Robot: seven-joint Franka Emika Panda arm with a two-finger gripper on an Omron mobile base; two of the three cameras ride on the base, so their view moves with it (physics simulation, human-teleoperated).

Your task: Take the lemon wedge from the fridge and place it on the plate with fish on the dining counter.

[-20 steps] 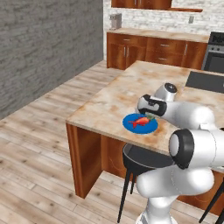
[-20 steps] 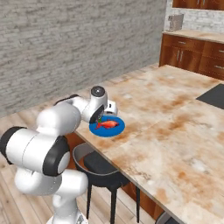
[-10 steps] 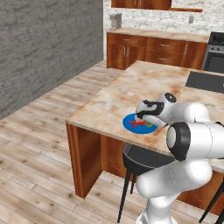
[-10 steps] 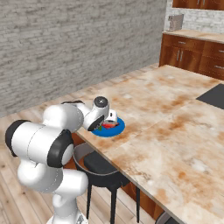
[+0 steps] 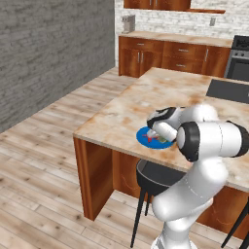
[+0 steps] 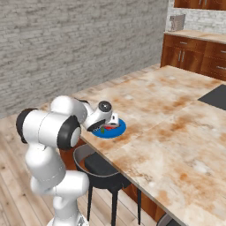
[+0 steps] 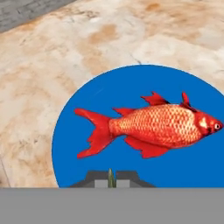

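The round blue plate (image 7: 109, 96) bearing the red-orange fish (image 7: 162, 127) lies near the edge of the beige dining counter (image 5: 121, 114). My gripper (image 7: 110, 180) hangs low over the plate's near rim, shut on a thin olive yellow-green lemon wedge (image 7: 110, 176) that shows as a sliver between the tips. In the left base view the gripper (image 5: 154, 133) covers part of the plate (image 5: 144, 137). In the right base view the gripper (image 6: 111, 124) sits over the plate (image 6: 116, 130) on the counter (image 6: 176, 110). The fridge is out of view.
A black stool (image 5: 155, 177) stands under the counter's edge just below the plate, also seen as the stool (image 6: 99, 165). A dark cooktop (image 5: 228, 90) is set into the counter's far side. Wood cabinets (image 5: 165, 56) line the back wall.
The hand has stayed low over the plate, with the arm shifting. The plate and fish have stayed in place.
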